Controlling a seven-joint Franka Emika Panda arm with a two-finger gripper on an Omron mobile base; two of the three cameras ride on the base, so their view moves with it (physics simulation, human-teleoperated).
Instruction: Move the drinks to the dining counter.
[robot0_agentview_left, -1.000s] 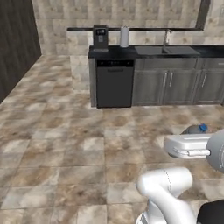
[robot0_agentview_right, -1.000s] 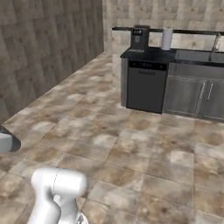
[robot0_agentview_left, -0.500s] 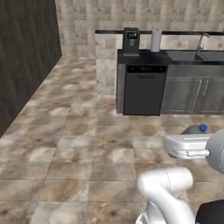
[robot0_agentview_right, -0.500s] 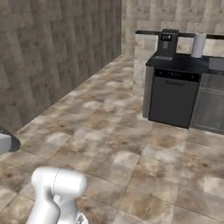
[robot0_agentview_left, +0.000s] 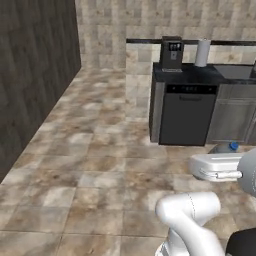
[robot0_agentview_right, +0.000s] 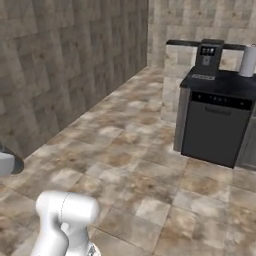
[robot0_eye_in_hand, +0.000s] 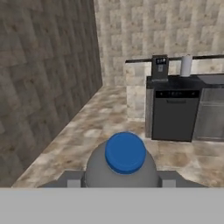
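In the hand view, the dark panelled wall (robot0_eye_in_hand: 43, 78) is seen at the left, with the tiled floor (robot0_eye_in_hand: 100, 113) leading to the black dishwasher (robot0_eye_in_hand: 174, 114) at the right; a coffee machine (robot0_eye_in_hand: 160, 68) and a white paper-towel roll (robot0_eye_in_hand: 186, 65) stand on the black counter (robot0_eye_in_hand: 183, 81) above it. At bottom centre, the bottle (robot0_eye_in_hand: 124, 159) is seen end-on, its blue cap pointing back toward the camera. It is held by the gripper (robot0_eye_in_hand: 122, 177), whose jaws are closed against its sides. In the left base view the bottle's blue cap (robot0_agentview_left: 233, 146) is visible just beyond the white hand at the right.

The step in hand is judged to be the carrying of the bottle: the base is being driven while the grasp is kept. The dining counter is not shown in the current views, so the next move is judged to call for further turning or driving until that slab is brought within reach, the bottle being kept clamped meanwhile.

Compared with the pictures of a second ago, the whole scene has been shifted: the dishwasher has moved rightward in both base views and the dark wall has come in at the left. This is attributed to the moving base, not to the furniture.
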